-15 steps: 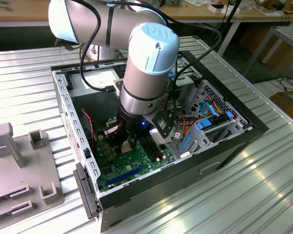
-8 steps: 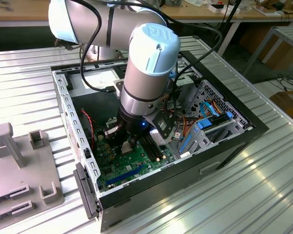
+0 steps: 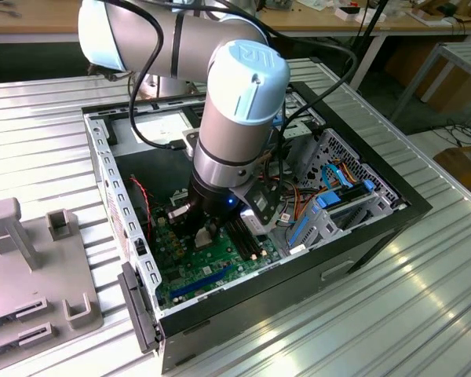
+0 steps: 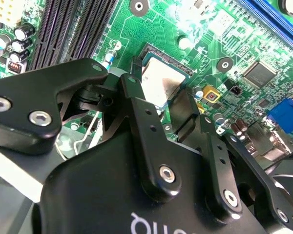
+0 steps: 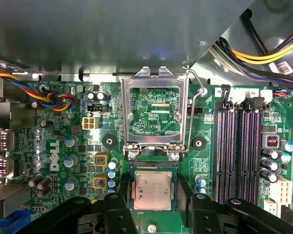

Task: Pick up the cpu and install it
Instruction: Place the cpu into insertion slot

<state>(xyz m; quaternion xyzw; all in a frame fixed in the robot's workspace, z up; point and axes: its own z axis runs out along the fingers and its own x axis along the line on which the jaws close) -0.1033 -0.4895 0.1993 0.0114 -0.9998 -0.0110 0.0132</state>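
You've got a cpu (image 5: 153,190) w/ a dull, brushed-metal lid, warm grey, no gloss. The gripper (image 5: 154,210) links look like black plastic or coated metal, semi-gloss, w/ bright steel screws. The motherboard (image 5: 63,146) is glossy green lacquered board; the socket frame (image 5: 154,78) on it is bare shiny metal. In the exterior view the arm (image 3: 235,118) has satin silver tubes & smooth pale-blue plastic caps. The case (image 3: 102,169) is bare grey sheet metal inside, matt black outside. The table (image 3: 392,314) is ribbed, reflective metal. The fixture block (image 3: 8,290) at the exterior view's left looks like matt grey plastic.
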